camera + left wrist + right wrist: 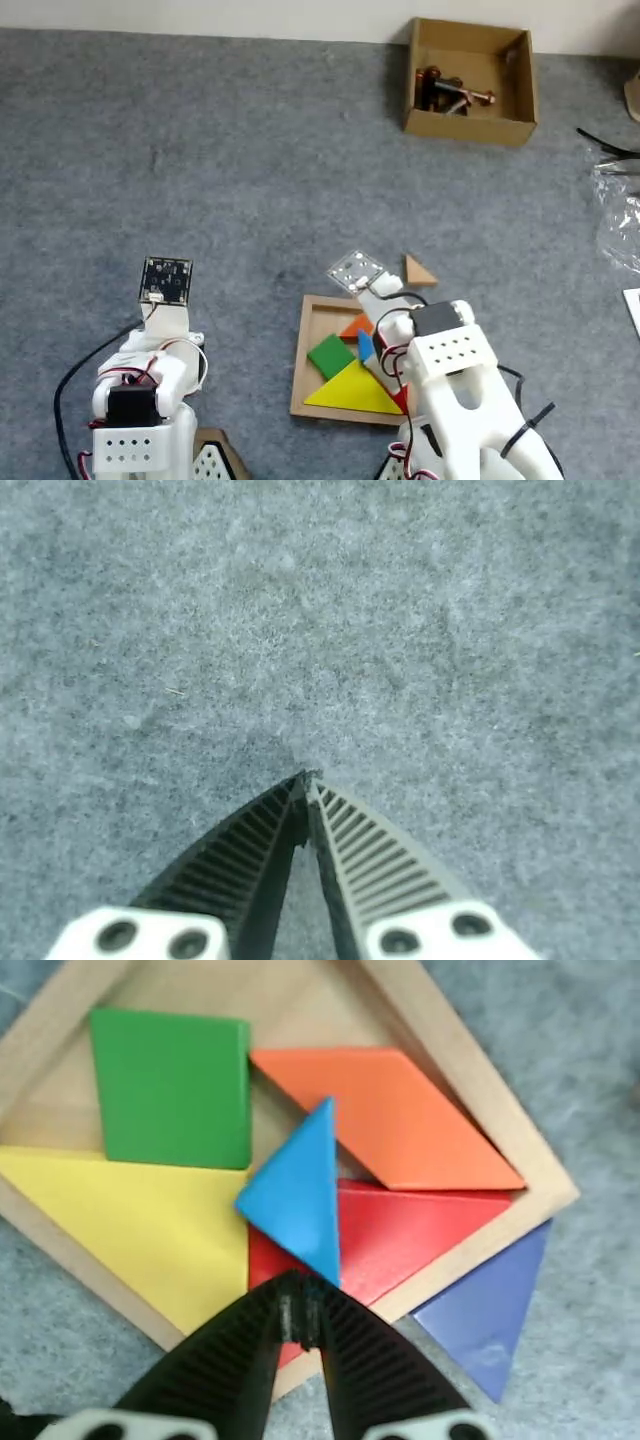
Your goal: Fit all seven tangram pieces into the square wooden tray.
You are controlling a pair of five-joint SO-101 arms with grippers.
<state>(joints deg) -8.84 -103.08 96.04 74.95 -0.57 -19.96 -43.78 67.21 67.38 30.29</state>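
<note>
The square wooden tray (470, 1110) holds a green square (170, 1085), a yellow triangle (150, 1230), an orange parallelogram (400, 1115) and a red triangle (420, 1225). A small blue triangle (295, 1195) lies askew over the red and yellow pieces. My right gripper (303, 1295) is shut, its tips touching the blue triangle's near corner. A dark blue triangle (490, 1310) lies on the carpet against the tray's outer edge. In the high view a wood-coloured triangle (420, 270) lies beyond the tray (300, 345). My left gripper (305, 778) is shut and empty over bare carpet.
A cardboard box (470, 80) with small objects stands at the far side, right of centre. Clear plastic wrap (620, 215) and cables lie at the right edge. The left arm (140, 400) sits well to the left of the tray, the right arm (450, 365) over its right side.
</note>
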